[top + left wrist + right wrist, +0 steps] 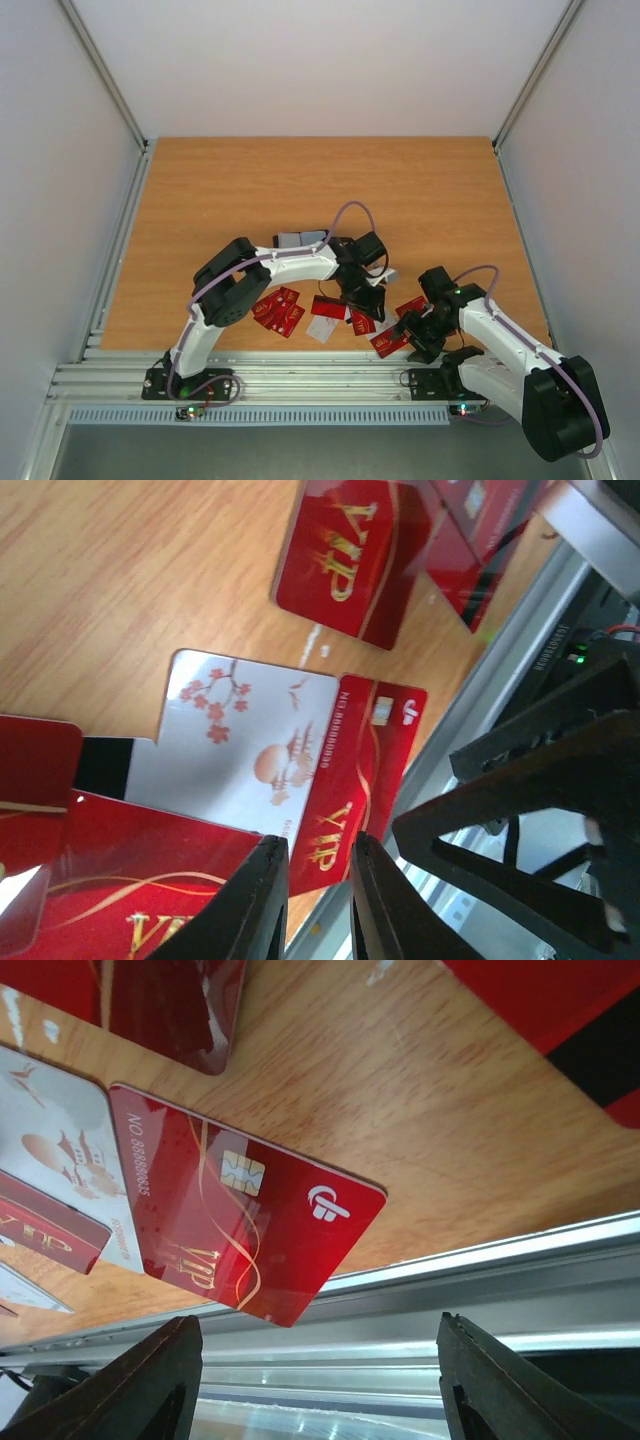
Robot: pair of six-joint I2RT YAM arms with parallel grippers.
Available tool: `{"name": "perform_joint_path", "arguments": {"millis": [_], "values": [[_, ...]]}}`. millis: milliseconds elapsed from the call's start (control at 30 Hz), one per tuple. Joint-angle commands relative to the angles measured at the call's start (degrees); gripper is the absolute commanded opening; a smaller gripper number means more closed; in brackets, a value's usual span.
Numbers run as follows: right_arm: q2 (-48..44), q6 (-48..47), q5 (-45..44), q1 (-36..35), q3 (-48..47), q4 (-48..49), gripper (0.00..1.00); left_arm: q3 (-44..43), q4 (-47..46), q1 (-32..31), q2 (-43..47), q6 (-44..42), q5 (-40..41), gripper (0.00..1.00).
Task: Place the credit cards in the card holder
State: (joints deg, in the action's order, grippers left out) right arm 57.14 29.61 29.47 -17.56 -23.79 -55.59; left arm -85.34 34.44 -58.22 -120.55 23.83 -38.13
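Observation:
Several credit cards, mostly red, lie near the table's front edge (330, 306). One red card with a chip (240, 1220) sticks out over the metal rail. My right gripper (320, 1380) hangs open just in front of that corner, holding nothing. My left gripper (318, 852) hovers low over a red VIP card (355, 770) beside a white blossom card (250, 740). Its jaws stand narrowly apart with nothing clamped. A greyish thing (300, 240) behind the left arm looks like the card holder, partly hidden.
Aluminium rails (300, 370) run along the table's near edge, right under the cards. The right arm's black gripper frame (540, 780) sits close beside the left fingers. More red cards (278, 312) lie left of the grippers. Bare wood (320, 180) stretches behind.

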Motion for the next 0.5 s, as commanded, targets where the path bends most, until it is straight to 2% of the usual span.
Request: {"name": "perform_joint_path", "arguments": {"millis": [0,267,467], "values": [[-0.9,2.9,2.9,0.3,2.2,5.3,0.65,-2.3,2.5,-0.1,-2.9,0.2,-0.3,0.20],[0.0,3.5,4.7,0.3,5.2,9.8,0.63,-5.4,3.4,-0.6,-6.1,0.3,-1.5,0.20],[1.5,3.7,6.4,0.3,6.9,14.0,0.61,-4.4,3.8,-0.8,-7.0,0.9,-1.0,0.20]]}}
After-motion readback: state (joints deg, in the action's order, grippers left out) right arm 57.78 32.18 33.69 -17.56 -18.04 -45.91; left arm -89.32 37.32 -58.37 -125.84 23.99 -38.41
